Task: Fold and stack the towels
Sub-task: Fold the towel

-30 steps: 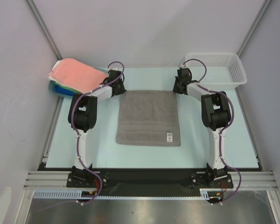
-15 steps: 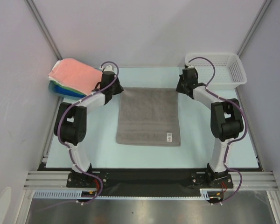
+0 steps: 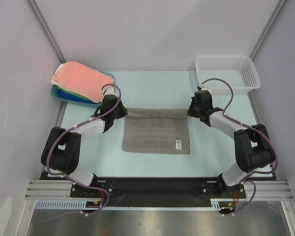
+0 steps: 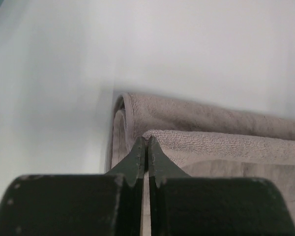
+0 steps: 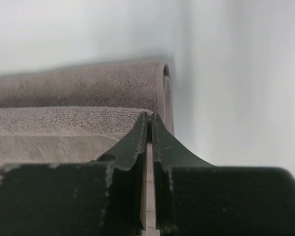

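The grey square terry towel point(image 3: 157, 136) lies in the middle of the pale blue counter point(image 3: 211, 157), with its small white tag point(image 3: 178, 144) near the front right corner. Its far edge is raised and doubled over toward the front, leaving a rounded fold along the back. The left jaws are clamped together on the far left corner of that raised edge, and the right jaws are clamped on the far right corner. Each wrist view shows cloth pinched between the tips.

The hold is only on the thin hem, so a quick pull could let a corner slip out. If one arm leads the other, the edge would likely land askew. The lower layer might also drag and bunch.

At the far left, a salmon pink towel point(image 3: 78, 78) tops a pile on the blue plastic tray point(image 3: 59, 94). The white perforated plastic basket point(image 3: 226, 69) stands at the far right.
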Controlling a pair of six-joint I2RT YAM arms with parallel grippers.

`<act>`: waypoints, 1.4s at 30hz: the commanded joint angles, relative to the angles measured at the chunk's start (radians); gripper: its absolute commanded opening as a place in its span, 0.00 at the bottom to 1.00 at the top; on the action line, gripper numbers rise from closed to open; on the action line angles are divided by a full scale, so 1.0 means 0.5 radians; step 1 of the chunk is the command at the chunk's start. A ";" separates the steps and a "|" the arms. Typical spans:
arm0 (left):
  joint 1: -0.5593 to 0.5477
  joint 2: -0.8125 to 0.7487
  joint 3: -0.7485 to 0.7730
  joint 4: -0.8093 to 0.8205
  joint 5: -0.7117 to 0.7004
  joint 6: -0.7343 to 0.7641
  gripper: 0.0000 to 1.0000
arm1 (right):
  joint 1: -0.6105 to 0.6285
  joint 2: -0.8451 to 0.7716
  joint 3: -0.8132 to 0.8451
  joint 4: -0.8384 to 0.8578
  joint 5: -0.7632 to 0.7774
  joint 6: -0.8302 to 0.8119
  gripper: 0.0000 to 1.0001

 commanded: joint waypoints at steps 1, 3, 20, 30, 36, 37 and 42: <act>-0.070 -0.238 -0.202 0.123 -0.125 -0.079 0.01 | 0.006 -0.228 -0.183 0.069 0.123 0.077 0.00; -0.110 -0.342 -0.355 0.120 -0.223 -0.131 0.14 | 0.006 -0.378 -0.377 0.111 0.093 0.111 0.11; -0.239 -0.643 -0.399 -0.432 -0.359 -0.419 0.51 | -0.003 -0.594 -0.528 -0.054 -0.021 0.197 0.48; -0.242 -0.352 -0.267 -0.542 -0.316 -0.506 0.52 | -0.006 -0.241 -0.405 0.050 -0.128 0.261 0.50; -0.242 -0.266 -0.297 -0.472 -0.266 -0.521 0.51 | -0.006 -0.155 -0.448 0.109 -0.153 0.276 0.44; -0.242 -0.254 -0.303 -0.463 -0.260 -0.524 0.51 | -0.006 -0.152 -0.466 0.109 -0.153 0.283 0.43; -0.242 -0.241 -0.322 -0.426 -0.236 -0.524 0.48 | -0.012 -0.158 -0.500 0.173 -0.150 0.295 0.39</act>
